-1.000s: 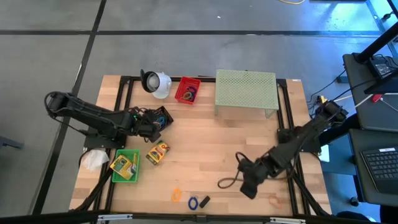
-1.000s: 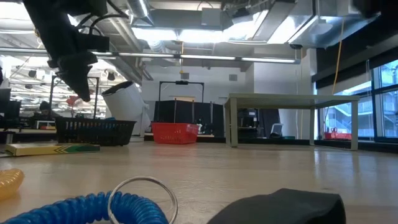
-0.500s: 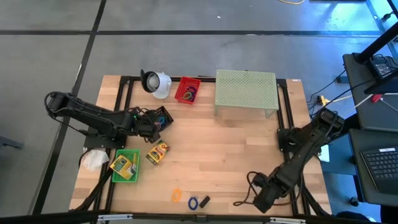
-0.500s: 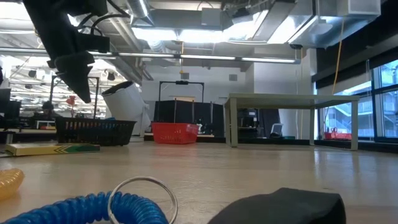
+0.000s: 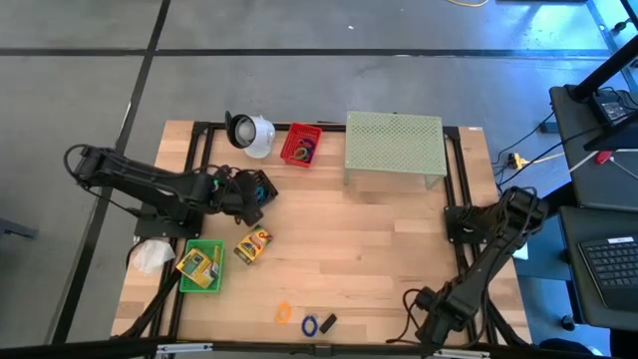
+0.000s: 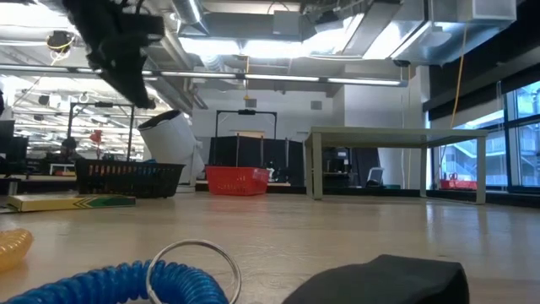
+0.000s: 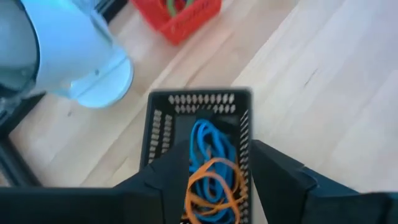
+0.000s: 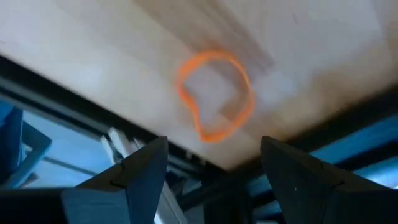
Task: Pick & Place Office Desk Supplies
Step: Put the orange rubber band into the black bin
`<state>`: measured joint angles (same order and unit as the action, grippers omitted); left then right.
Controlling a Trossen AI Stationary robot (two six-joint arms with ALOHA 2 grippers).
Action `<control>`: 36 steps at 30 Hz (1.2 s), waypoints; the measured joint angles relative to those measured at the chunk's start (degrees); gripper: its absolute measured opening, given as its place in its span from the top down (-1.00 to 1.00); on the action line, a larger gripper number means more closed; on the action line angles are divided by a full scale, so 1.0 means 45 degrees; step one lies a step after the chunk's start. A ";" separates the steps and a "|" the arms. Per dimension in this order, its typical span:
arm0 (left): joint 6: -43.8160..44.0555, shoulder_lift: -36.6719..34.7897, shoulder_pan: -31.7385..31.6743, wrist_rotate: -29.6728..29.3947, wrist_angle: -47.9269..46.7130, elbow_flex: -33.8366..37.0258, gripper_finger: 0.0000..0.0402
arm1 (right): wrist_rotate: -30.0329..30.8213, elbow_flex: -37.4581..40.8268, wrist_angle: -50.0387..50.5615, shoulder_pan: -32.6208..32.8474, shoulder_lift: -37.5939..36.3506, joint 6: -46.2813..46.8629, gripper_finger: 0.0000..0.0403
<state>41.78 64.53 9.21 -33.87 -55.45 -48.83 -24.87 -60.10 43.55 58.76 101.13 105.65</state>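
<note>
A: Office desk supplies lie scattered over a wooden table (image 5: 339, 249), several already sorted into baskets. What holds what?

B: A small black mesh basket (image 7: 198, 134) near the table's left side holds blue and orange rubber-band loops (image 7: 210, 171). A red basket (image 5: 300, 146) at the far edge holds more coloured loops. A green tray (image 5: 202, 266) at the near left holds a yellow-green crayon box (image 5: 196, 262), and a second crayon box (image 5: 253, 244) lies on the bare wood just beside it.

A: And the loose items?

B: Near the front edge sit an orange loop (image 5: 283, 312), a blue coiled band with a metal ring (image 5: 309, 324) and a black clip (image 5: 327, 322). Another orange rubber band (image 8: 214, 95) lies by the table's near right corner.

A: Where do the arms stand?

B: The left gripper (image 7: 208, 186) hangs directly above the black basket, its fingers parted with the loops showing between them, holding nothing. The right gripper (image 8: 214, 168) reaches down at the near right corner, jaws wide apart, poised over the orange band without touching it.

A: Anything else on the table?

B: A white cup-shaped object (image 5: 249, 133) stands tilted on its base beside the red basket, and a pale green mesh stand (image 5: 394, 148) sits at the far edge
</note>
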 joint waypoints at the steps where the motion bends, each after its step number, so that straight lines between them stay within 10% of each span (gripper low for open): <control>1: -0.0073 -0.0005 0.0000 -0.0006 0.0032 -0.0172 0.20 | 0.0123 0.0000 -0.0152 -0.0008 0.0118 -0.0364 -0.28; 17: -0.0360 -0.0010 0.0024 0.0020 0.0381 -0.0769 0.24 | 0.1105 -0.0049 0.0138 -0.0332 0.1170 -0.2896 -0.20; 32: -0.0564 -0.0010 0.0024 0.0015 0.0377 -0.0769 0.26 | 0.0683 -0.0015 -0.0359 -0.0403 0.1212 -0.3015 0.91; 36: -0.0564 -0.0010 0.0024 0.0015 0.0377 -0.0769 0.26 | 0.0669 0.0008 -0.0395 -0.0403 0.1141 -0.3304 0.93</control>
<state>39.24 64.49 9.32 -33.80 -53.76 -52.29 -21.86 -60.06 41.77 56.95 106.27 90.78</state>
